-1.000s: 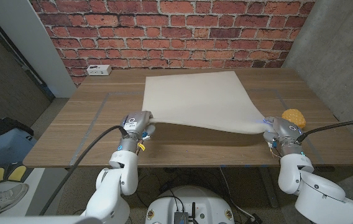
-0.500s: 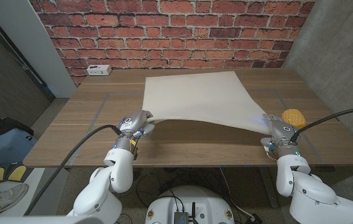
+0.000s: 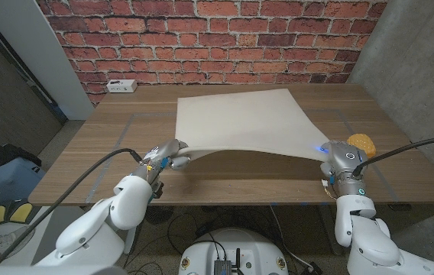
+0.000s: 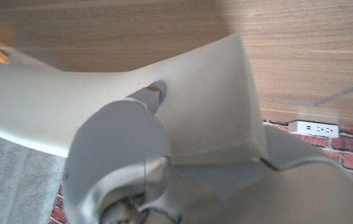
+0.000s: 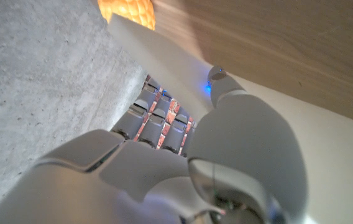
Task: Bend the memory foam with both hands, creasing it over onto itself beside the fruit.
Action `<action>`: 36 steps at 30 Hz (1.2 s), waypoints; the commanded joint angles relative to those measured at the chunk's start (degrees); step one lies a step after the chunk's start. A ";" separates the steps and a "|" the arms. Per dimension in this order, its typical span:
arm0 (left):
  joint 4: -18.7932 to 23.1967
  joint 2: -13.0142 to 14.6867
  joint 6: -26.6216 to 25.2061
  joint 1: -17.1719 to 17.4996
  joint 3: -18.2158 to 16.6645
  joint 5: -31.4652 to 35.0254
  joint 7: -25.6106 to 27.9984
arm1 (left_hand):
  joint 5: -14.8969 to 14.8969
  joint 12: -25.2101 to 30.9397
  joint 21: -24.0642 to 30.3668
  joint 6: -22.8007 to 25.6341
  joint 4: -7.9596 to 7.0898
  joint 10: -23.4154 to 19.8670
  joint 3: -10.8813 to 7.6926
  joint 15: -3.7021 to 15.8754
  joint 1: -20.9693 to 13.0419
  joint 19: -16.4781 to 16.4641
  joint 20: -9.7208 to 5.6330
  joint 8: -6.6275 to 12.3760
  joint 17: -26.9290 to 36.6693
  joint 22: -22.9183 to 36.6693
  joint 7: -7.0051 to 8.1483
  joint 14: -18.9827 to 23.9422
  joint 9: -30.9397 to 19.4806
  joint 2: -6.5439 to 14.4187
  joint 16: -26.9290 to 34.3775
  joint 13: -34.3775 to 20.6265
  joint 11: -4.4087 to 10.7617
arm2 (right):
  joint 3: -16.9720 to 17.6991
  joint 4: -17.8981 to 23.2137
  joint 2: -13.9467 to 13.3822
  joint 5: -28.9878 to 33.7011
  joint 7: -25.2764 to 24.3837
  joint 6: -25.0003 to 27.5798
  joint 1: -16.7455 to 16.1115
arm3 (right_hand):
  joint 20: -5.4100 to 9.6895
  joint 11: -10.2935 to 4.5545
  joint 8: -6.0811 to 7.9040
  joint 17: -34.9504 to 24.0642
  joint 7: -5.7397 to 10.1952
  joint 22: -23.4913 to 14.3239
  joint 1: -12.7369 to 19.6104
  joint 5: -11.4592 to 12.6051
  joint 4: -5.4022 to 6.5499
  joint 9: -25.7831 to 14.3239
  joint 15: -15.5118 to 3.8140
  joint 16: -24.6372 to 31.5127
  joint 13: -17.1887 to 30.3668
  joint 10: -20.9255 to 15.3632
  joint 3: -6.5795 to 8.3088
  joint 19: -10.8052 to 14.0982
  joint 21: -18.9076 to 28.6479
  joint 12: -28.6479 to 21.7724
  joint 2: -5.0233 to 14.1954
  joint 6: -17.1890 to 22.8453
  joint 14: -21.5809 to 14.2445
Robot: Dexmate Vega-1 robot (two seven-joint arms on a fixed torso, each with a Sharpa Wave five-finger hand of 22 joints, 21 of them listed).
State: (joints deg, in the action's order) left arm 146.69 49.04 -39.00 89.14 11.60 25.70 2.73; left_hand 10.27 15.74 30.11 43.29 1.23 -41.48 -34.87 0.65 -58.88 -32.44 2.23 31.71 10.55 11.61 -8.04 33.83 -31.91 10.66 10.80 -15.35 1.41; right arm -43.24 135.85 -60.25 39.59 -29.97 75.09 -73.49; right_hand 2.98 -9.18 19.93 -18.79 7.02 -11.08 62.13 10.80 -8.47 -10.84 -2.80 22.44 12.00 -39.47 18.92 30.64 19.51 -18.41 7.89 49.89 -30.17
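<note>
1. Far left of the head view: a grey wall panel, with dark bags on the floor beside the table (image 3: 72, 164). Bare wood runs from the table's left edge to the foam.
2. A white power strip (image 3: 121, 85) lies at the back left corner of the table, near the brick wall (image 3: 202, 38) and well apart from the foam.
3. The left hand (image 3: 168, 153) grips the near left corner of the foam sheet (image 3: 240, 118), holding that corner off the wood. In the left wrist view a fingertip (image 4: 153, 94) presses on the foam's surface (image 4: 207, 99), and the corner bends over the hand (image 4: 127, 155).
4. The foam is a pale sheet in the middle of the table. Its far edge lies flat, near the back of the table; its near edge is raised between the two hands and arches up slightly in the middle, throwing a shadow on the wood below.
5. A strip of open table lies between the raised near edge and the table's front edge.
6. The right hand (image 3: 341, 159) clamps the near right corner of the foam. In the right wrist view the foam edge (image 5: 164, 53) runs between the fingers of the hand (image 5: 245, 149).
7. An orange-yellow fruit (image 3: 361, 143) sits just beside the right hand, near the table's right edge; the right wrist view shows it (image 5: 127, 11) just past the foam's corner.
8. A grey concrete wall stands to the right of the table.
</note>
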 commanded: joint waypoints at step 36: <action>13.37 -9.93 5.77 -0.68 4.60 72.12 -51.24 | 3.74 -3.26 -1.67 3.45 -3.01 5.98 0.69 6.69 5.77 11.22 -3.77 12.67 -0.73 -0.45 3.36 -10.84 -3.27 -3.86 -0.59 -2.18 5.92 | 10.53 4.93 11.66 35.18 11.04 3.95 -20.55 | 0.86 -1.33 1.30 -1.23 -2.08 -0.43 4.29 0.20 -0.59 -0.71 -10.57 1.07 0.63 -4.08 -2.36 -0.83 1.00 0.17 1.11 10.29 -0.19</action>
State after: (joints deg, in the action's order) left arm 158.09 50.73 -46.78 81.85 23.62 69.00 -41.61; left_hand 13.66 12.50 28.38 46.24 -2.06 -37.91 -34.17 2.45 -53.32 -21.15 -1.03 34.20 9.60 11.18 -4.08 23.23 -35.38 6.85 10.15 -17.55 4.41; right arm -36.03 139.28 -51.12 70.43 -19.87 79.73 -89.72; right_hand 2.64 -10.05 21.02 -19.82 4.70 -11.33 65.93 10.56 -9.15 -11.32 -2.78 23.74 12.40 -43.68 16.84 30.06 20.18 -18.40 9.05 59.51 -30.87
